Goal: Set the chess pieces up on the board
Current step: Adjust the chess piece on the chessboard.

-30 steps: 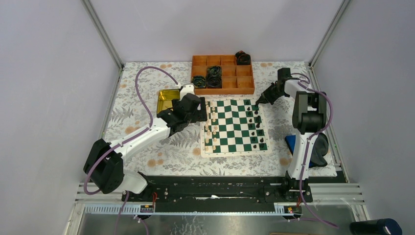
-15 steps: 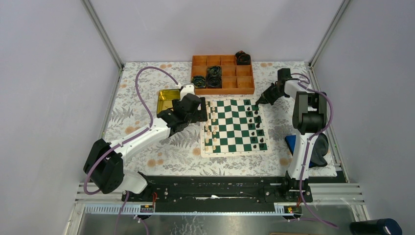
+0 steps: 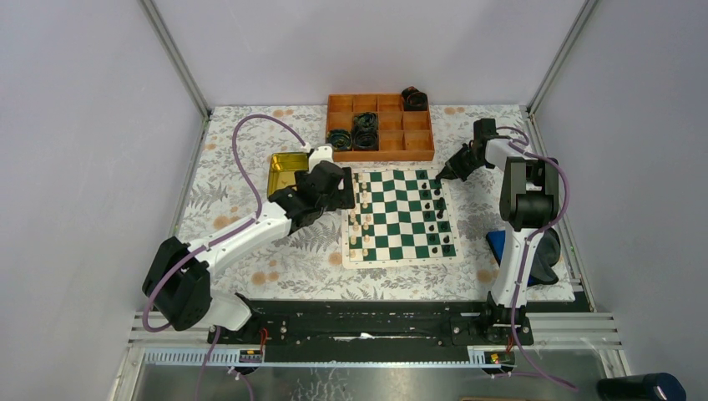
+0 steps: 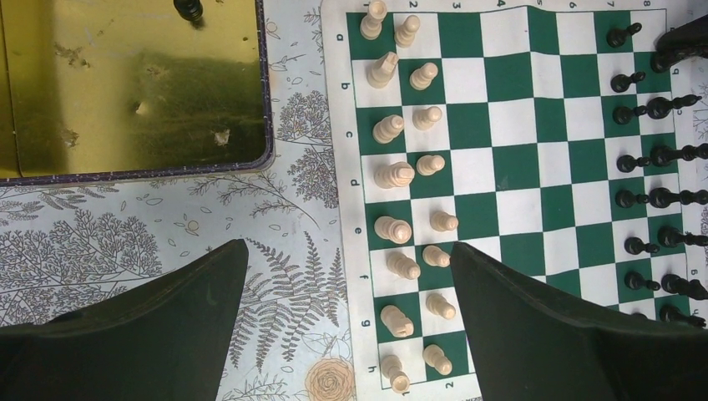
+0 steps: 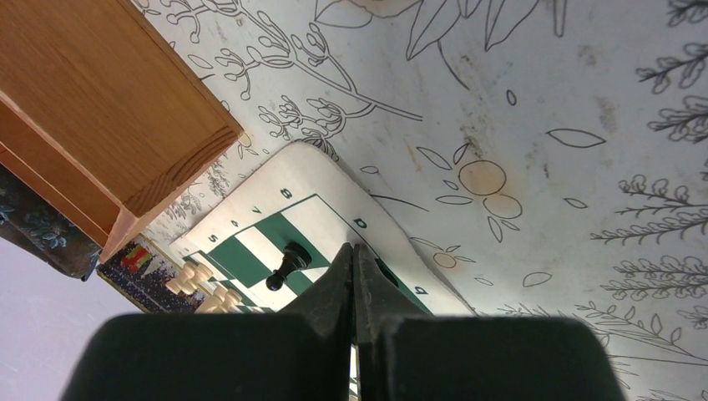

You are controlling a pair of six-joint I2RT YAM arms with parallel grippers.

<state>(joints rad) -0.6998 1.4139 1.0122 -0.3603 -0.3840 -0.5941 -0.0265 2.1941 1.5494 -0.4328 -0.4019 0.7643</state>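
The board (image 3: 399, 262) lies mid-table, and the left wrist view shows its white border (image 4: 336, 125). Cream-white chess pieces (image 3: 361, 219) stand in two columns along its left side (image 4: 392, 175). Black chess pieces (image 3: 437, 219) stand in two columns along its right side (image 4: 659, 154). One black piece (image 4: 189, 10) lies in the yellow tin (image 4: 125, 92). My left gripper (image 3: 336, 189) is open and empty above the board's left edge (image 4: 346, 284). My right gripper (image 3: 440, 173) is shut with nothing between the fingers (image 5: 352, 251), low over the board's far right corner beside a black pawn (image 5: 286, 265).
The orange compartment tray (image 3: 380, 149) stands behind the board, with dark cable rolls (image 3: 365, 129) in it; its wooden wall (image 5: 92, 109) is close to my right gripper. The yellow tin (image 3: 286, 171) sits left of the board. A blue object (image 3: 494, 244) lies by the right arm.
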